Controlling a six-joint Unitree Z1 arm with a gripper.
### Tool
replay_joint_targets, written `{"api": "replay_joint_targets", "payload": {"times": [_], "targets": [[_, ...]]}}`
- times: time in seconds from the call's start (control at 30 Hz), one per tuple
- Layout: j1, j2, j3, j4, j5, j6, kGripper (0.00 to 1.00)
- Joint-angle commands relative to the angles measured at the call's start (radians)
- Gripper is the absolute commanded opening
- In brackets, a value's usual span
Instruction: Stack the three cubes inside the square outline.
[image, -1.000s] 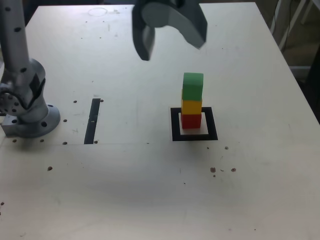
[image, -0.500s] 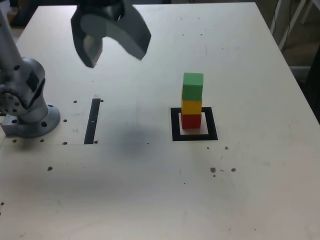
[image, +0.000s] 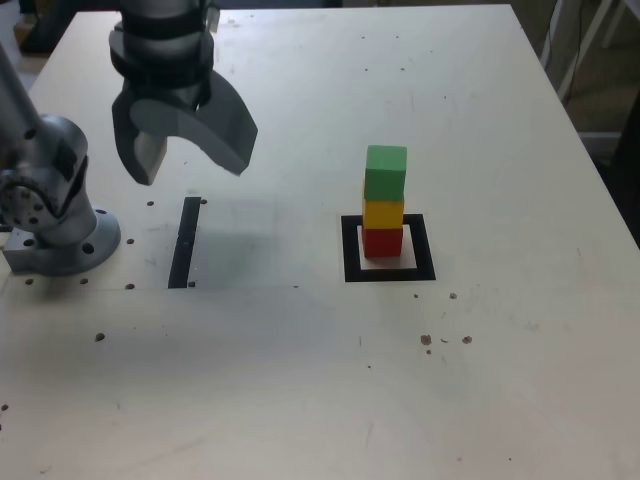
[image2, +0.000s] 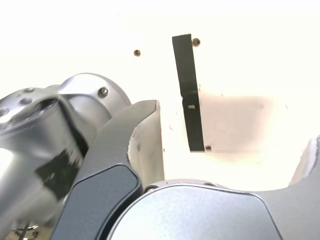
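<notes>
The three cubes stand as one tower inside the square outline (image: 389, 273) of black tape: the red cube (image: 382, 241) at the bottom, the yellow cube (image: 383, 213) on it, the green cube (image: 385, 172) on top, sitting slightly askew. My gripper (image: 190, 163) hangs open and empty above the table at the exterior view's left, far from the tower. In the wrist view its two fingers (image2: 135, 145) spread wide over bare table, and no cube appears there.
A narrow straight black strip (image: 185, 241) lies on the table below the gripper and shows as the strip (image2: 188, 92) in the wrist view. The arm's metal base (image: 50, 215) stands at the exterior view's left edge. Small dark screw holes dot the tabletop (image: 300, 380).
The open gripper has swung from above the tower's left side toward the exterior view's left and come lower, over the black strip. The tower has stayed still.
</notes>
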Motion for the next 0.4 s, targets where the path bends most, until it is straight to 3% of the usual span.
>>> {"api": "replay_joint_targets", "payload": {"times": [0.0,0.23,0.37], "targets": [[0.004,-0.009,0.032,-0.03,0.0,0.003,1.0],[0.004,-0.013,0.192,-0.2,-0.038,0.002,1.0],[0.004,-0.015,0.248,-0.252,-0.054,-0.004,1.0]]}}
